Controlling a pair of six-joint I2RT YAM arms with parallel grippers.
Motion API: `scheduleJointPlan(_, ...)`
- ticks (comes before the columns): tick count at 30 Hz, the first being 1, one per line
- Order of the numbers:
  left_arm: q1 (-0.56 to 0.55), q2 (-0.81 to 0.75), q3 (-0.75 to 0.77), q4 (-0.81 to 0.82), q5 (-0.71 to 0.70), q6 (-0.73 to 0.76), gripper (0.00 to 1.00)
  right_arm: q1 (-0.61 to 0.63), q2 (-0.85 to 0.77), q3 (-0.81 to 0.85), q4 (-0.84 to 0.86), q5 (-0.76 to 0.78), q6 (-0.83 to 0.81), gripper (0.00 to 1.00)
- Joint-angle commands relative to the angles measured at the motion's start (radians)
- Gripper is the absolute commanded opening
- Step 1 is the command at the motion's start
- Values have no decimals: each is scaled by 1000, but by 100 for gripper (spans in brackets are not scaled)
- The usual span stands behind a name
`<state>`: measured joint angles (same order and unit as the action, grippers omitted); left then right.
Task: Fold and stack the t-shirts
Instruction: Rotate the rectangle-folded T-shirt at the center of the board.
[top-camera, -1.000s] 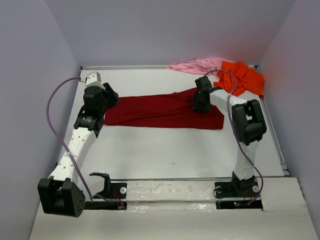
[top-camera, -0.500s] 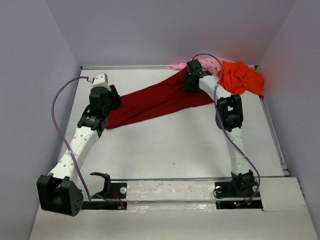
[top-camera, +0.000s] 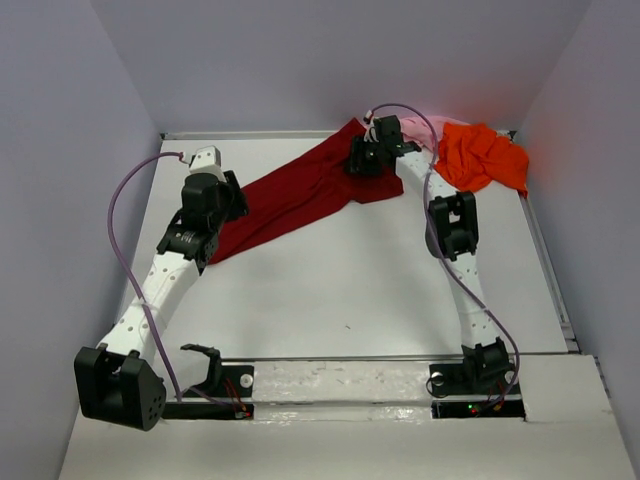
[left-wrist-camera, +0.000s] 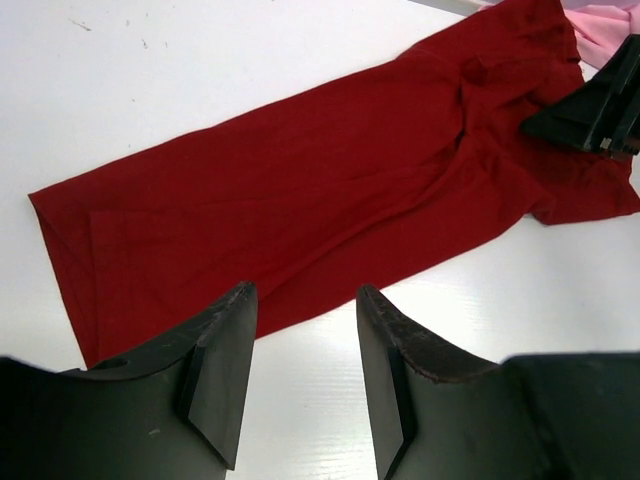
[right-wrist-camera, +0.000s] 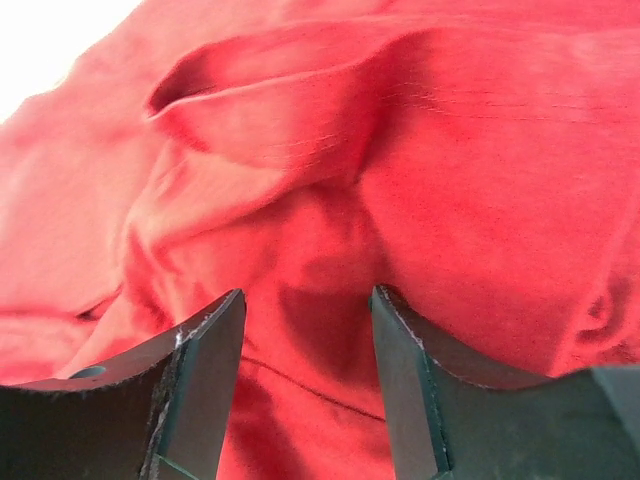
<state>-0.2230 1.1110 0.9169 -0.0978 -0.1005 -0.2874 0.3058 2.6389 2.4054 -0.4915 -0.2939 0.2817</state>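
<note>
White table (top-camera: 330, 290) and pale walls are part of what you see in this room. At the far end, the right gripper (right-wrist-camera: 307, 293) has its two fingers spread apart just above the bunched end of the dark red t-shirt (top-camera: 290, 195). Nothing is pinched between them. The left gripper (left-wrist-camera: 305, 290) is spread too. It hangs over bare table just beside the shirt's near edge and holds nothing.

The red shirt lies in a long slanted strip, flat near the left arm and crumpled at the back. The orange t-shirt (top-camera: 482, 155) sits in a heap in the far right corner. The pink t-shirt (left-wrist-camera: 605, 22) peeks out behind the red one.

I think the cloth is soft, light and floppy. It will sag wherever it is not held. Pinching two corners or the hem looks better than grabbing the lump.
</note>
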Motion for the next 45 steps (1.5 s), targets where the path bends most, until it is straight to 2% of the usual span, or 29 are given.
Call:
scheduleJointPlan(1, -4, -14, 42, 29, -19, 16, 54, 10, -168, -40, 62, -85, -68, 60)
scheduleJointPlan(6, -3, -16, 43, 26, -67, 21, 54, 19, -339, -110, 65, -99, -101, 62)
scheduleJointPlan(11, 22, -10, 45, 13, -110, -4, 55, 79, -372, -164, 83, -209, -68, 63)
scheduleJointPlan(15, 34, -34, 31, 30, -136, -25, 55, 202, -277, -137, 84, -232, -62, 63)
scheduleJointPlan(19, 37, -63, 10, 46, -145, -30, 55, 314, -105, -40, 93, -290, -18, 62)
scheduleJointPlan(21, 37, -66, 10, 47, -157, -32, 55, 335, -54, 24, 125, -327, 22, 62)
scheduleJointPlan(26, 43, -69, 10, 46, -156, -33, 55, 389, 32, 44, 254, -445, 120, 62)
scheduleJointPlan(33, 50, -65, 11, 44, -153, -30, 55, 408, 52, 17, 332, -481, 174, 62)
scheduleJointPlan(37, 54, -66, 14, 43, -153, -30, 55, 408, 4, -95, 327, -441, 159, 62)
scheduleJointPlan(45, 60, -63, 17, 35, -151, -33, 55, 388, -177, -486, 307, -312, 96, 62)
